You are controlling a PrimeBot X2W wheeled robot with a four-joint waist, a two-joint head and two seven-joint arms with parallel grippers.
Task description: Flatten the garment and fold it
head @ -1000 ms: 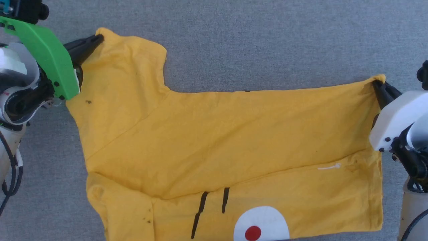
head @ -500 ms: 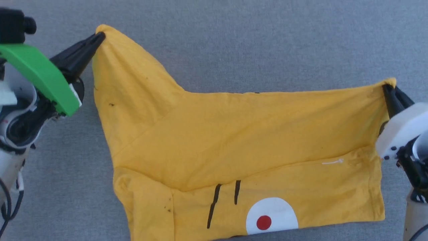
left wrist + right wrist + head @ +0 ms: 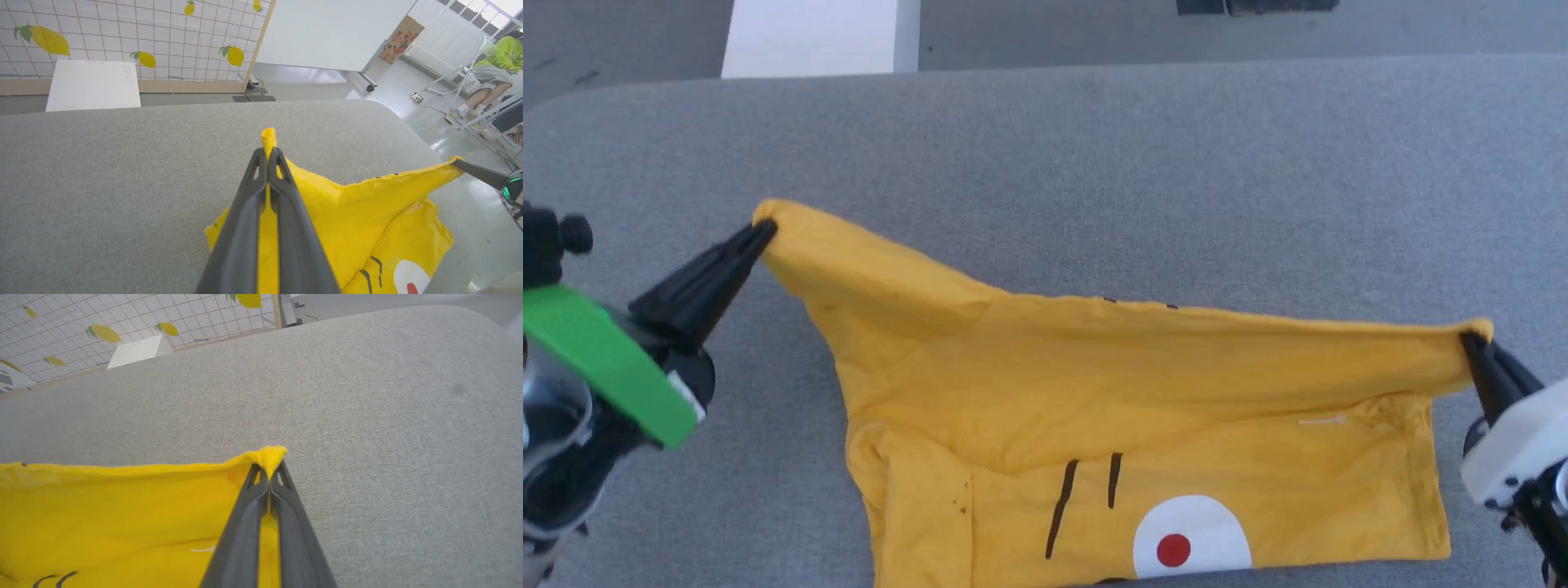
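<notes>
The left tool (image 3: 760, 234) is clenched on the garment's left corner. In the left wrist view its two dark fingers (image 3: 286, 212) press together with a small tuft of yellow cloth poking out past the tips. A green cover (image 3: 605, 359) sits on the arm just behind it.

From that corner the garment (image 3: 1094, 384), a mustard-yellow T-shirt, is stretched across the grey tabletop (image 3: 1094, 163). Its far edge runs as a fairly straight line towards the right, dipping a little in the middle. The cloth below that edge slopes down to the part lying flat on the tabletop nearer the robot. At the lower left a folded flap, likely a sleeve, lies doubled on the body of the shirt.

Right of it are two dark brown stripes (image 3: 1062, 506). Next comes a white oval (image 3: 1213, 531) with a red dot (image 3: 1174, 550), cut off by the near edge of the shirt. A crease runs across the shirt above the print towards the right hem.

The right tool (image 3: 1472, 339) is clenched on the garment's far right corner. In the right wrist view its fingers (image 3: 286, 522) are closed with yellow cloth bunched at the tips. A white housing (image 3: 1515, 445) sits behind it.

Beyond the tabletop stand a white board (image 3: 817, 37) and a lemon-print panel (image 3: 122, 41).
</notes>
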